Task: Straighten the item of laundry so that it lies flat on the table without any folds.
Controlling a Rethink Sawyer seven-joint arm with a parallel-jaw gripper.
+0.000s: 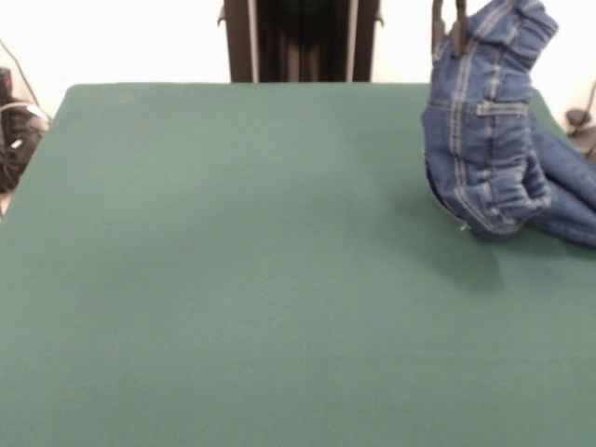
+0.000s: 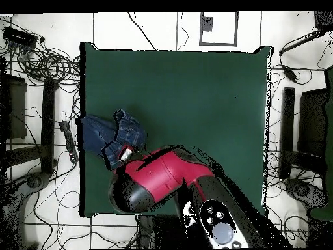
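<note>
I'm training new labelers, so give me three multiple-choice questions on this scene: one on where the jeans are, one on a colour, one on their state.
1. Where on the table are the jeans in the front view?
A. far right
B. near left
C. centre

2. What colour is the table?
A. red
B. dark green
C. white

3. How are the jeans?
A. flat
B. partly lifted by the gripper
C. on the floor

Answers: 1 A, they sit by the right edge. 2 B, the top is green. 3 B, the waist hangs up while the legs trail on the table.

The robot arm (image 2: 159, 176) is big and round — shiny red on top with black parts. Its base (image 2: 218, 224) is black, with small round grey buttons — one big, some little.
</note>
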